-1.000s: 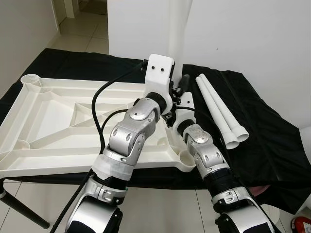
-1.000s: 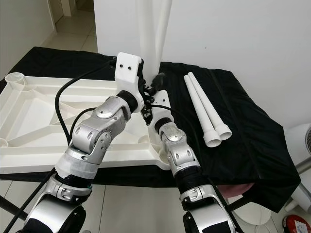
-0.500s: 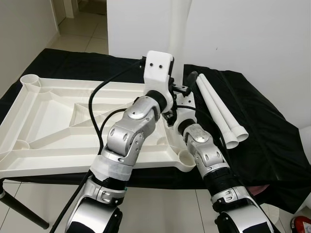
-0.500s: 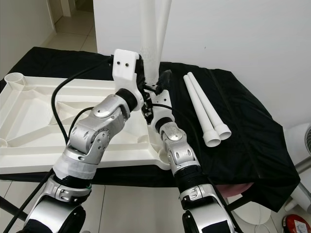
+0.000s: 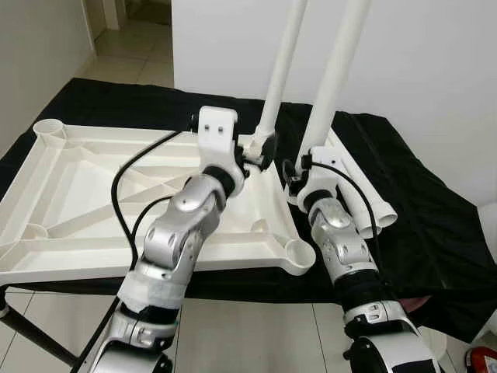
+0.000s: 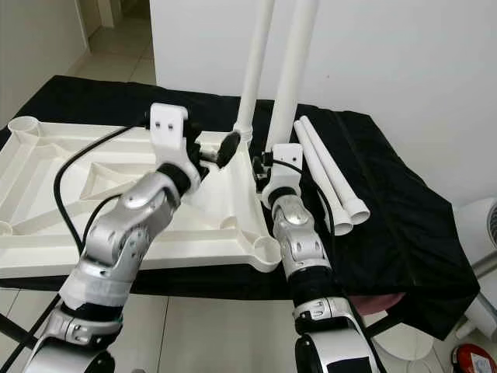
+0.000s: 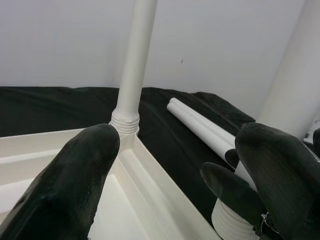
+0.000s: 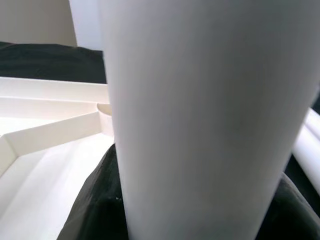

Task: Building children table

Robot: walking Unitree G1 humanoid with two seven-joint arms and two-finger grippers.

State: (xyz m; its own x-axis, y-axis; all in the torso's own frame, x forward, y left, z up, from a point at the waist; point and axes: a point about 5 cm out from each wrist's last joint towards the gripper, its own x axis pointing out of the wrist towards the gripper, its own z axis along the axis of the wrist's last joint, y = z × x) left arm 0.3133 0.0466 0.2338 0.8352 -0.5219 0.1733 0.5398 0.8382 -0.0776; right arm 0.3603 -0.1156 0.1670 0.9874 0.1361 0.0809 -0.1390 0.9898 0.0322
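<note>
While the white plastic tabletop (image 5: 93, 210) lies upside down on the black cloth (image 5: 419, 225), ribbed underside up, one white leg (image 5: 281, 70) stands upright in its far right corner socket.

Tabletop: moulded white, diagonal stiffening ribs, round sockets at the corners; near right socket (image 5: 299, 254) and both left sockets unfilled. No label or writing readable.

Second leg (image 5: 335, 74): white tube, held near upright just to the right of the tabletop's right edge, leaning slightly, its top out of frame.

Right gripper (image 5: 304, 167): forearm raised from below, wrist bent upward; in the right wrist view the black fingers (image 8: 95, 210) are clenched around this second leg, which stands very close to the lens.

Left gripper (image 7: 175, 170): forearm reaching forward over the tabletop, white wrist housing uppermost, fingers aimed at the base of the mounted leg; in the left wrist view the two black fingers are spread apart, grasping nothing, the leg's threaded collar (image 7: 124, 122) seen between them and beyond.

Spare legs (image 5: 365, 194): two white tubes, lying side by side on the cloth right of the tabletop, flared ends toward the robot.

Surroundings: white wall (image 5: 427, 70) behind; pale tiled floor (image 5: 132, 47) at far left.
</note>
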